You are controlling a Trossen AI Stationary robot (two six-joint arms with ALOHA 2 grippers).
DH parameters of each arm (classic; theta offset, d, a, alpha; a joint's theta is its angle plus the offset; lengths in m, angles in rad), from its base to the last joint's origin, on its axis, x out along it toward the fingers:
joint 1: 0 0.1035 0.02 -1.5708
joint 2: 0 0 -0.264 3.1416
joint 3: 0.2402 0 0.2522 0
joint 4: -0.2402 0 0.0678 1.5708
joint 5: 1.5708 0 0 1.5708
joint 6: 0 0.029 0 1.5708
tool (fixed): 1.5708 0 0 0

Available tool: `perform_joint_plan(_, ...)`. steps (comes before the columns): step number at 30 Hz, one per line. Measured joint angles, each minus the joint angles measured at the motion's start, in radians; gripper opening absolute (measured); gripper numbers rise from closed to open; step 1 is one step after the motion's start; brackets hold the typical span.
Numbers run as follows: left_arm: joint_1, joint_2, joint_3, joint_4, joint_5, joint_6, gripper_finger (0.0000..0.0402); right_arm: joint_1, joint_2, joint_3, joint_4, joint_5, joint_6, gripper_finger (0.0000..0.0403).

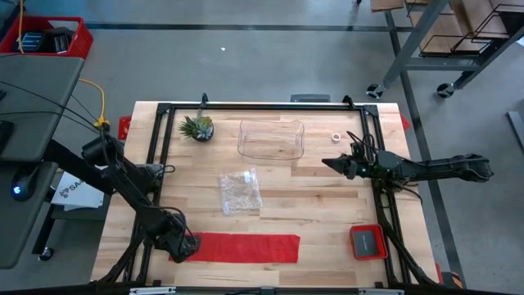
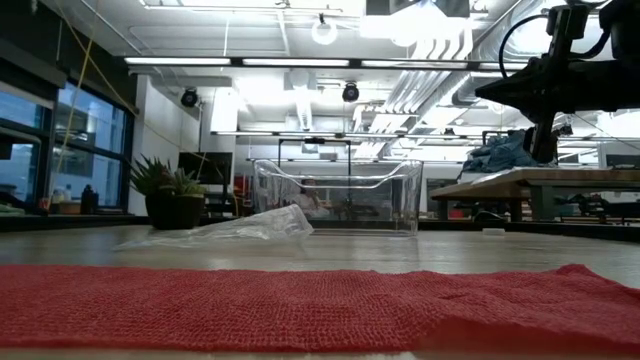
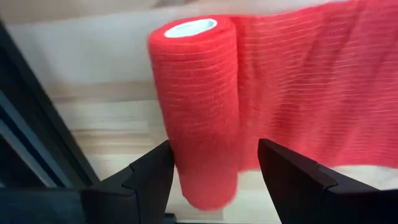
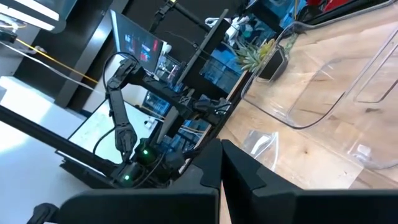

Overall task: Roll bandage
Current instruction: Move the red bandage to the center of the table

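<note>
Your bandage (image 1: 246, 247) lies as a long flat red strip along the near edge of the table (image 1: 319, 205), toward six o'clock in the high view, with its left end wound into a short roll (image 3: 199, 106). That roll sits right at the left gripper (image 1: 182, 247). In the left wrist view you see the roll standing between the two dark fingers (image 3: 149, 177), with a gap on either side, so the claw is released and partly open, bracketing the roll without pinching it. The unrolled length runs off from the roll toward three o'clock across the wood.

At twelve o'clock from the strip you have the crinkly clear plastic bag (image 1: 239, 192), and beyond it the clear container (image 1: 271, 138). The small potted plant (image 1: 197, 128) stands at about eleven o'clock. The red square tray (image 1: 368, 242) rests just off the strip's right end, at three o'clock.

Your right gripper (image 1: 332, 163) waits well apart from the bandage, around one o'clock, raised above the table and clenched shut on nothing
</note>
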Motion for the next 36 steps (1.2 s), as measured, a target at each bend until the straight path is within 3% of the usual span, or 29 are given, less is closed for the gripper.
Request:
perform_joint_plan(5,0.001,0.006,0.000,-0.007,0.007,-0.002,0.0225,0.000,-0.001,0.000,0.011,0.000,0.041,0.0000)
perform_joint_plan(11,0.001,-0.004,0.000,-0.013,0.005,-0.002,0.0211,0.002,-0.001,0.001,0.024,-0.008,0.254,0.0000)
perform_joint_plan(15,0.001,-0.011,0.000,-0.013,0.004,0.001,0.0158,0.002,0.000,0.001,0.021,-0.106,0.204,0.0000)
perform_joint_plan(18,0.002,-0.011,0.000,-0.010,0.003,0.008,0.0098,0.006,0.000,0.001,0.016,-0.211,0.229,0.0000)
perform_joint_plan(22,0.003,-0.024,0.000,-0.008,0.000,0.019,0.0024,0.064,0.002,0.001,-0.034,-0.266,0.286,0.0000)
perform_joint_plan(29,0.024,-0.061,-0.001,-0.009,-0.009,0.025,0.0023,0.259,0.101,0.058,-0.231,-0.250,0.347,0.0000)
perform_joint_plan(36,0.046,-0.073,-0.001,-0.008,-0.030,0.034,0.0023,0.377,0.379,0.255,-0.300,-0.278,0.281,0.0000)
